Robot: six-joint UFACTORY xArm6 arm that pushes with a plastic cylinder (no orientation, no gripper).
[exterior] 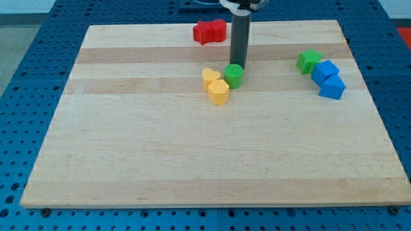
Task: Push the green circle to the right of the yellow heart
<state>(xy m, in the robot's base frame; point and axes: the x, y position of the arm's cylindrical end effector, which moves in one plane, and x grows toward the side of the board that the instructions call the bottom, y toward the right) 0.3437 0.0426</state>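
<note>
No pincer fitted, so no grip state to tell. The tip (pixel 239 65) sits just behind the green circle (pixel 234 76); the yellow heart (pixel 210 76) lies lower-left, the circle seemingly placed; next, lift clear.

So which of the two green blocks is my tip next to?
The green circle, mid-board beside the yellow blocks; my tip sits just behind it. The green star lies far right by the blue blocks.

On the table (pixel 128 160): eight small blocks in four colours.

Red, two: red block (pixel 203 33) and a second red block (pixel 219 29), shapes unclear.

Yellow, two: yellow heart (pixel 210 76), yellow block (pixel 219 92).

Green, two: green circle (pixel 234 75), green star-like block (pixel 309 61).

Blue, two: blue block (pixel 325 69), second blue block (pixel 332 86).

Rods, one, dark.
</note>
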